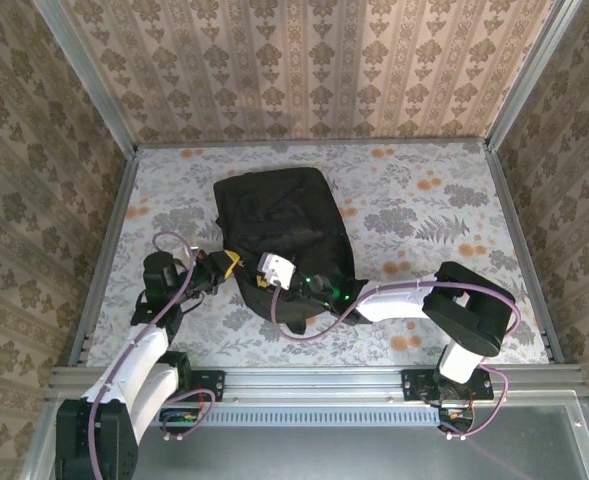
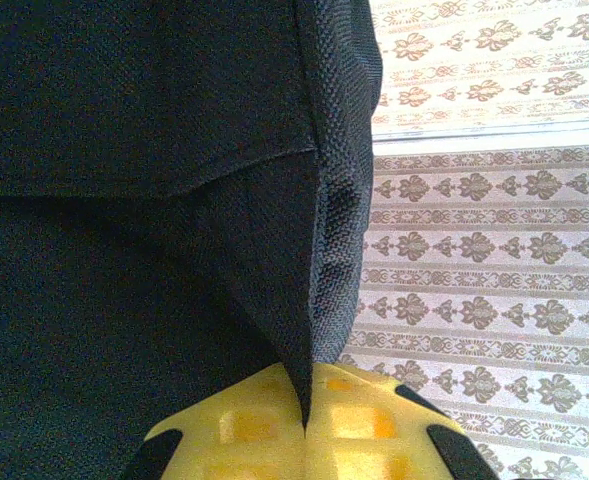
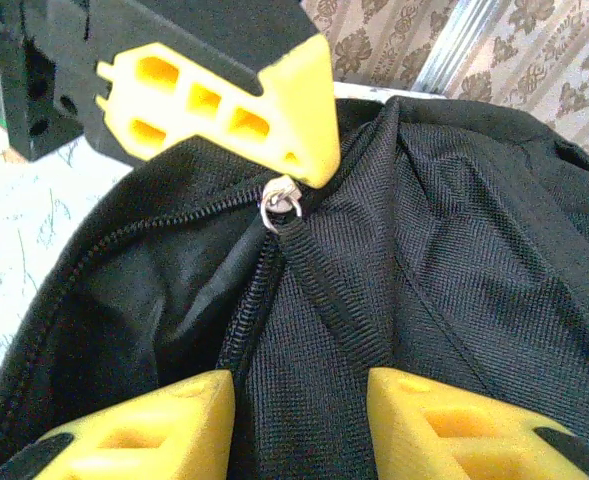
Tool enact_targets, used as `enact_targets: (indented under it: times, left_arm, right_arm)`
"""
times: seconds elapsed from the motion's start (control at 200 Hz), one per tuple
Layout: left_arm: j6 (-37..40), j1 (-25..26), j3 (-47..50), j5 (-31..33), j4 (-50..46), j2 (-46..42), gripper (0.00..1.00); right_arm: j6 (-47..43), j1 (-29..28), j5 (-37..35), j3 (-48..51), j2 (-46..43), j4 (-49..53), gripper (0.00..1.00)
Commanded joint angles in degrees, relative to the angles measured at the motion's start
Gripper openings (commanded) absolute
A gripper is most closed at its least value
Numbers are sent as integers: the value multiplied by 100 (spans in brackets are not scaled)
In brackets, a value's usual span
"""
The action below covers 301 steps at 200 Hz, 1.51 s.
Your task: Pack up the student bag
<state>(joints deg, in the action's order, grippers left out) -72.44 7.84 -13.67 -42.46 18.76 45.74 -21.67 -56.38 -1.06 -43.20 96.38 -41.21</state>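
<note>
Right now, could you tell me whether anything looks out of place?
Nothing spilled or damaged. The student bag has fabric bunched by the zip pull, where the left gripper pinches a fold.

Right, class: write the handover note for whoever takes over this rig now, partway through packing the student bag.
Left gripper: shut on a fold of the student bag, close to the zip.
Right gripper: open, one finger on either side of the zip pull strap, not gripping it.
Bag: lying flat mid-table; the zip looks open where visible.
Done: fabric held for opening.
Left: close on the pull, open the zip further, then pack.
</note>
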Motion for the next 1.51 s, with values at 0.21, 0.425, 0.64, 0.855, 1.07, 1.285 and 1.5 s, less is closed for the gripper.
enact_targets:
  times: [0.21, 0.425, 0.64, 0.855, 1.07, 1.285, 1.5]
  left_arm:
    - [68, 34, -109, -272, 752, -215, 0]
    - [81, 34, -118, -264, 724, -214, 0]
    - [69, 43, -136, -237, 708, -197, 0]
    - [44, 60, -162, -237, 681, -197, 0]
    - [37, 77, -180, -235, 661, -221, 0]
    - [99, 69, -215, -194, 511, -285, 0]
    - [260, 43, -282, -121, 252, -298, 0]
  right_arm:
    - [-1092, -36, -227, -151, 131, -396, 43]
    - [-1453, -111, -253, -540, 276, -1, 42]
    - [-2003, -257, -472, -1002, 550, 516, 40]
    - [-2414, -294, -662, -1318, 809, 946, 37]
    - [-2703, -304, -1162, -1702, 1112, 1361, 32]
    - [-2665, -286, -1243, -1771, 1188, 1661, 11]
    - [-2421, -196, -1312, -1727, 1051, 1958, 0]
